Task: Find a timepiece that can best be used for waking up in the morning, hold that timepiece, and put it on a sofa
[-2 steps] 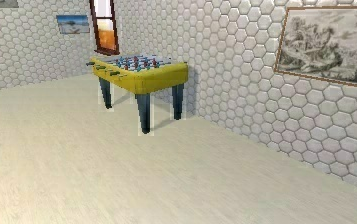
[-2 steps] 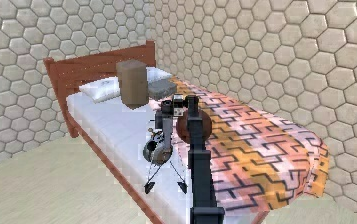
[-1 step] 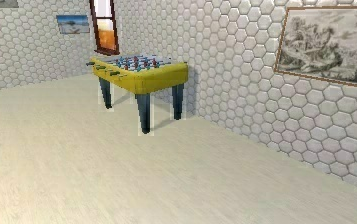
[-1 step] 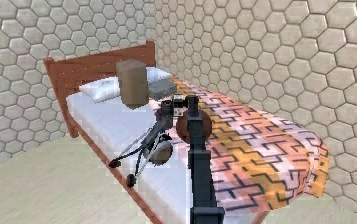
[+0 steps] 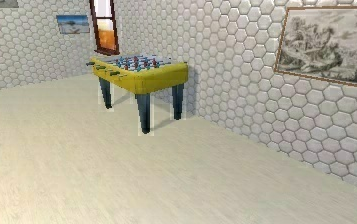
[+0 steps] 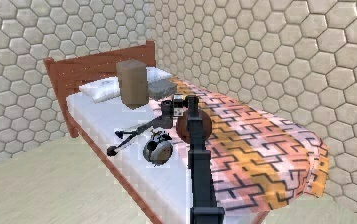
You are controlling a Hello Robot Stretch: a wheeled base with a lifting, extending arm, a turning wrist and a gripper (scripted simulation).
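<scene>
Grasp step, I judge: the round clock [image 6: 158, 147] lies mid-bed [image 6: 101, 122], gripper [image 6: 126, 140] near it (cannot tell if it holds anything); next, lift the clock clear of the bed.

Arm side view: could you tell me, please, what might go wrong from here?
1. The round clock lies on the bed, on its white sheet beside the arm; a nudge might roll it toward the mattress edge.
2. The dark thing beside the clock and the brown box behind could be snagged or knocked during the reach.
</scene>
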